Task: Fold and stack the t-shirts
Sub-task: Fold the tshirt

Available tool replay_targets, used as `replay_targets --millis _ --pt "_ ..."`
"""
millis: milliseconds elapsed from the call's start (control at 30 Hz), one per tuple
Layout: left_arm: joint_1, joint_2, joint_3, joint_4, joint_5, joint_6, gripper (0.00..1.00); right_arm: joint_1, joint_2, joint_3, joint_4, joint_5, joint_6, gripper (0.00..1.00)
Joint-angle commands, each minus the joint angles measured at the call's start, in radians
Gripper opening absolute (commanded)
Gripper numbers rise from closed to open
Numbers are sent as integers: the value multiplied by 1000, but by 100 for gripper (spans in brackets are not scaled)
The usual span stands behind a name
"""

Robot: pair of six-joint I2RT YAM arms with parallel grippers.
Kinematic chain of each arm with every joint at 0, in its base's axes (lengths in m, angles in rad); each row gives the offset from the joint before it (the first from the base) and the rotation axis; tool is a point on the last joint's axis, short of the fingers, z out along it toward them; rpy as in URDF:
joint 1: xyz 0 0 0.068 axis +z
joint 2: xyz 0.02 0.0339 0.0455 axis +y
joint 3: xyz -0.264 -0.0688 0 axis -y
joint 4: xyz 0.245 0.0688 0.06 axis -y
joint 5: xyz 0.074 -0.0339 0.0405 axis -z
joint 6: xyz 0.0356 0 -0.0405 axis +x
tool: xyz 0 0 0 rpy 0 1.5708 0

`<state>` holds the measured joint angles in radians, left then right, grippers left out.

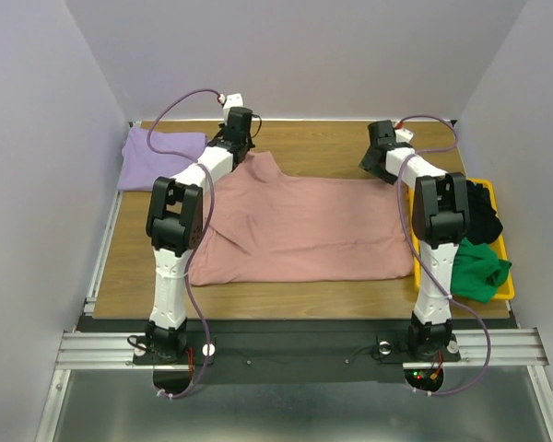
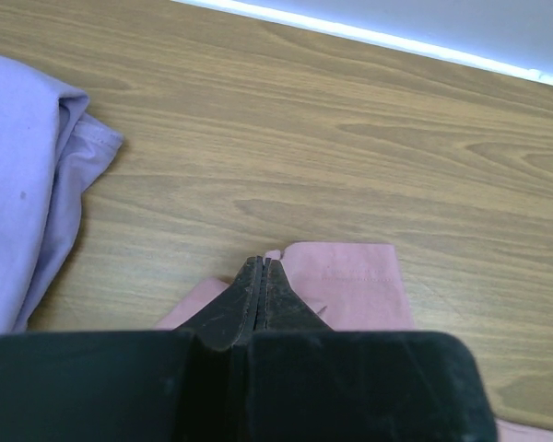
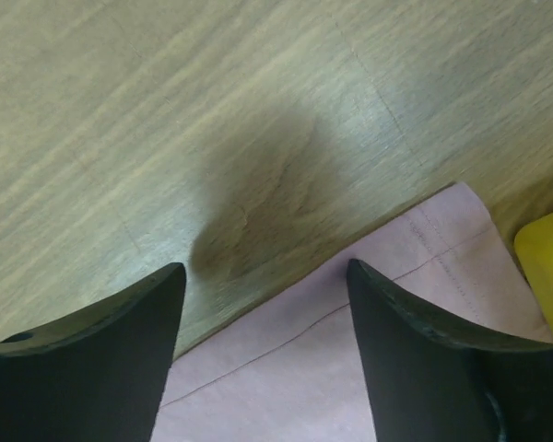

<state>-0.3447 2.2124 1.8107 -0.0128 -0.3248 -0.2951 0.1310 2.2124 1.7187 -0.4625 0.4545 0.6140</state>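
A dusty pink t-shirt (image 1: 295, 230) lies spread flat across the middle of the table. My left gripper (image 1: 242, 147) is at its far left corner; in the left wrist view its jaws (image 2: 261, 260) are shut, with a bit of the pink sleeve (image 2: 350, 281) pinched at the tips. My right gripper (image 1: 373, 168) hovers at the far right corner. It is open (image 3: 263, 267), its fingers astride the stitched pink edge (image 3: 350, 368), holding nothing. A folded lavender t-shirt (image 1: 161, 157) lies at the far left (image 2: 18, 184).
A yellow bin (image 1: 509, 276) stands at the table's right edge with a black t-shirt (image 1: 484, 216) and a green one (image 1: 479, 272) in it; its corner (image 3: 548, 267) shows next to the right fingers. Bare wood (image 1: 323, 147) lies between the two grippers.
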Motion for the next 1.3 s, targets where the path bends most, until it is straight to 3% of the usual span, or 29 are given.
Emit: replay_targets --millis 0,133,200,367,633,967,1267 --pt "3 -125 -63 91 26 36 0 -5 -2 13 2 23 18 73" --pt "3 -180 -138 137 59 40 0 -5 -5 -14 -1 36 27 70" --pt "3 -219 -197 158 73 43 0 -7 -3 -21 -1 33 26 63" --pt "3 -310 -336 258 142 71 0 -7 0 -19 -2 -16 10 27" --pt "3 -479 -565 346 201 86 0 -5 -77 -59 -1 -45 3 1" --pt "0 -681 -806 410 231 28 0 7 -229 -194 -1 -20 -13 1" --pt "-8 -962 -1096 462 266 -62 0 21 -404 -405 34 -45 4 1"
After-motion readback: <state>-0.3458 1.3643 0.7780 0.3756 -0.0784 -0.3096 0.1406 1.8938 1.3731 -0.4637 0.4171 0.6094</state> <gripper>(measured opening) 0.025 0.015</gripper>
